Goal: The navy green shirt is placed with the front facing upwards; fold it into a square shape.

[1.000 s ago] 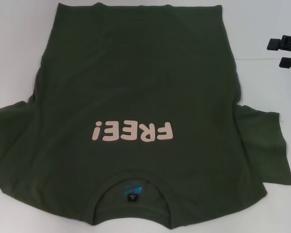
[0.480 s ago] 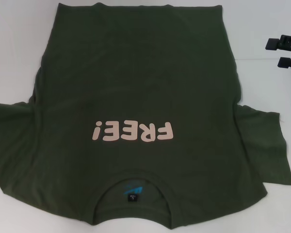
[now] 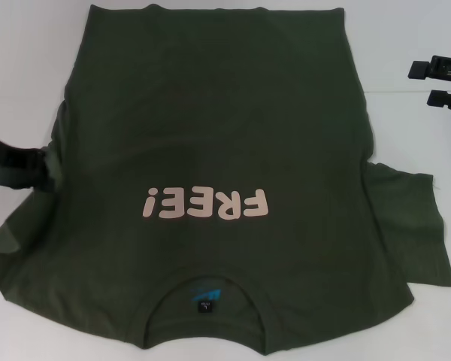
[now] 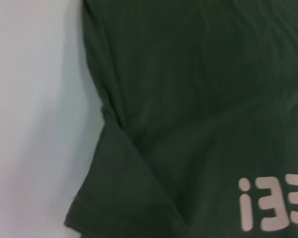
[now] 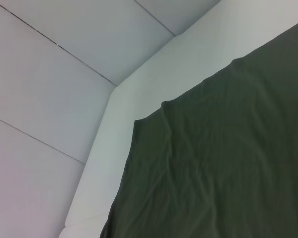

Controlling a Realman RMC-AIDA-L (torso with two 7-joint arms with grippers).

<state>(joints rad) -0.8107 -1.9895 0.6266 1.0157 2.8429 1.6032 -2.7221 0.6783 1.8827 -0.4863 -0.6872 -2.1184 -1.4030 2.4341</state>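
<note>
Olive shirt [image 3: 218, 150] lies flat on table [image 3: 22, 75], print up. Head view: left gripper [image 3: 19, 165] over left sleeve; right gripper [image 3: 443, 81] parked beside the hem, fingers spread. Left wrist view: sleeve [image 4: 114, 188] below. Left grip state: shut, holding the sleeve's edge. Risk: pinching one layer only, causing a skewed fold.

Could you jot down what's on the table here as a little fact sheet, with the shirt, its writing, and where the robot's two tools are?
shirt: navy green shirt spread flat on the white table, front up
lettering: pale pink "FREE!", upside down in the head view
collar: nearest the robot, blue neck label showing
sleeves: right one spread out sideways, left one lifted and being folded inward
left tool: over the shirt's left sleeve
right tool: beside the shirt on the right, over bare table, fingers apart
folds made: none yet
</note>
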